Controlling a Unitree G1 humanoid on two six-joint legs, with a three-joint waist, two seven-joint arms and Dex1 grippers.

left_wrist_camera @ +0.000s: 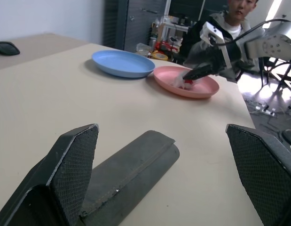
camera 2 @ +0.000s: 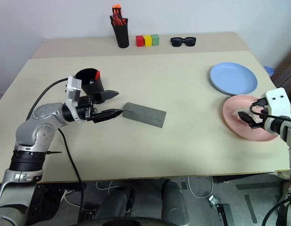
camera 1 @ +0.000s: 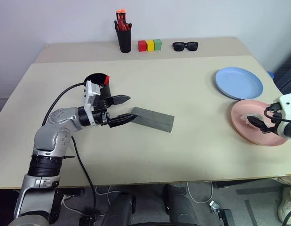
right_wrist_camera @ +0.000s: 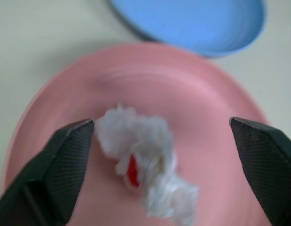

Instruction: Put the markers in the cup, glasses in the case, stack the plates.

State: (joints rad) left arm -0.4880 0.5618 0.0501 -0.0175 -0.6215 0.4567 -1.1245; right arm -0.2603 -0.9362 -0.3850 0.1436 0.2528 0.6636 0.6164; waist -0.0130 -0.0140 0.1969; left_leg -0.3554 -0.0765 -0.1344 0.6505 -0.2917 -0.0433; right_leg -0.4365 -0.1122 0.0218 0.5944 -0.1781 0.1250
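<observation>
The left end effector [camera 1: 126, 108] is open, its two black fingers spread wide and pointing toward the near end of the grey case [camera 1: 153, 119], which lies closed and flat in the middle of the surface [camera 1: 183, 155]. Nothing is held between its fingers. Just behind that arm stands the black cup [camera 2: 89, 79], with a red marker cap [camera 2: 97, 74] showing at its rim.

The right end effector [right_wrist_camera: 161, 160] is also open, fingers well apart, hovering over the pink plate [camera 1: 255, 123] at the right edge of the surface. A crumpled white wad [right_wrist_camera: 145, 172] with a bit of red in it lies on that plate, between the fingers but not gripped. The blue plate [camera 1: 239, 83] sits just beside the pink one, farther back, and the two are not stacked.

Along the back stand a pen holder [camera 1: 123, 36] with orange-capped pens, three coloured blocks [camera 1: 150, 45] and black sunglasses [camera 1: 185, 45]
</observation>
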